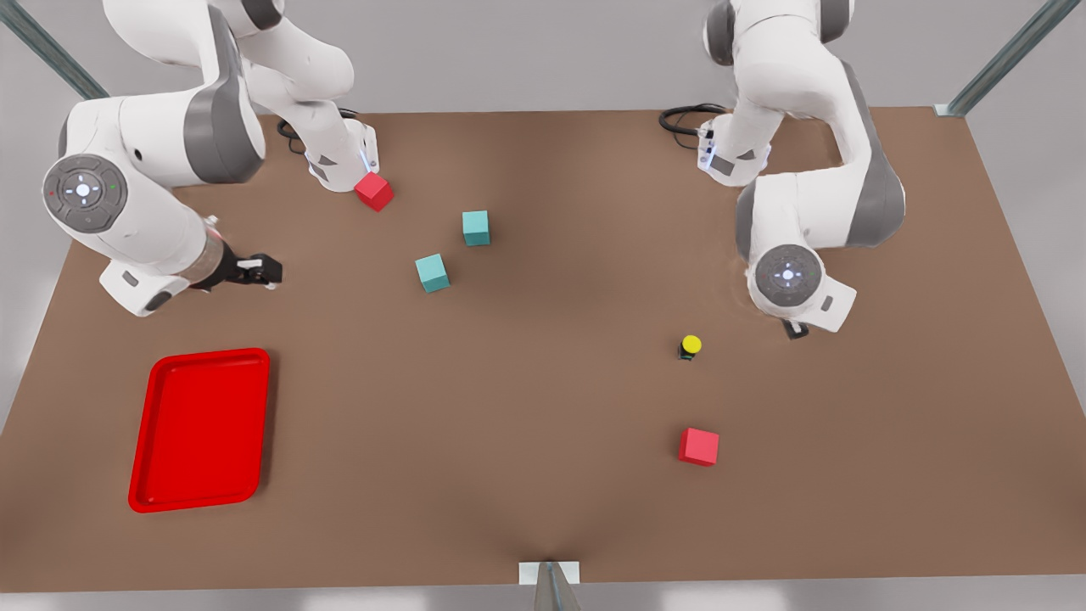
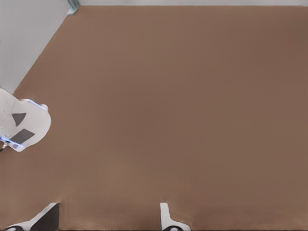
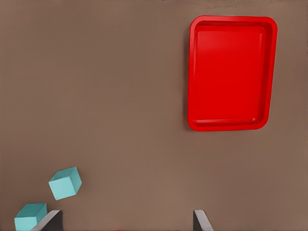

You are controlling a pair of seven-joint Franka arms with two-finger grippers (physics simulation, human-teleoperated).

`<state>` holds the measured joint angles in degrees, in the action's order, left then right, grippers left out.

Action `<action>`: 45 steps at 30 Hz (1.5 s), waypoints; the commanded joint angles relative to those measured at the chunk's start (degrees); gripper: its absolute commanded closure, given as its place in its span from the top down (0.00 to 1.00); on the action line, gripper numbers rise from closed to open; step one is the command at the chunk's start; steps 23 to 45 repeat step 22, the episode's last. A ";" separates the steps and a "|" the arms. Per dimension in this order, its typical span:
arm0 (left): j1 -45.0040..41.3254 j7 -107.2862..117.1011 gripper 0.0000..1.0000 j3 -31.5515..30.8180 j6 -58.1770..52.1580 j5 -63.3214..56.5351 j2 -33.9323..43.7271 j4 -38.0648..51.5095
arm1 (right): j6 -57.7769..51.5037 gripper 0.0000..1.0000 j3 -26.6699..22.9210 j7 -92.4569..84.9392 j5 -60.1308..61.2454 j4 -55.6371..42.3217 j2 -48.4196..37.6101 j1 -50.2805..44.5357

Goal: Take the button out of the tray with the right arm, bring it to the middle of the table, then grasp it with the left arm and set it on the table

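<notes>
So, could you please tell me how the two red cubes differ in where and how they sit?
The far red cube sits by an arm's base on the front view's left, turned corner-on; the near red cube lies in the open on the right, below the button, nearly square to the table edge. The far one touches or almost touches the base; the near one stands apart from everything. Both match in colour and apparent size.

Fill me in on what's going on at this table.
Nothing is being held. The button stands on the table, out of the red tray, which holds nothing. The left gripper, on the front view's right near the button, is open over bare table. The right gripper, open, hangs near the two teal cubes, with the tray further off.
</notes>
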<state>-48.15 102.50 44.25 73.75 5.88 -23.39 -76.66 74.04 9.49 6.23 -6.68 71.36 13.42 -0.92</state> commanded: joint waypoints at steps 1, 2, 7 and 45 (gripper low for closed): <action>25.71 -102.95 1.00 -30.24 -3.28 -1.30 13.09 -0.68 | 1.90 1.00 0.00 -1.40 0.26 -0.17 -0.06 2.59; 38.30 -101.36 1.00 -43.37 -0.72 -3.15 18.02 -3.76 | 1.89 1.00 0.09 -1.04 0.17 -0.17 -0.06 2.42; 36.29 -102.75 1.00 -43.64 10.35 -10.28 20.65 -12.19 | 6.19 1.00 0.09 -1.13 -1.23 -0.25 0.02 2.50; 36.37 -110.67 1.00 -43.72 9.30 -9.75 24.36 -16.07 | 7.43 1.00 0.53 -0.34 -2.20 0.10 0.02 1.71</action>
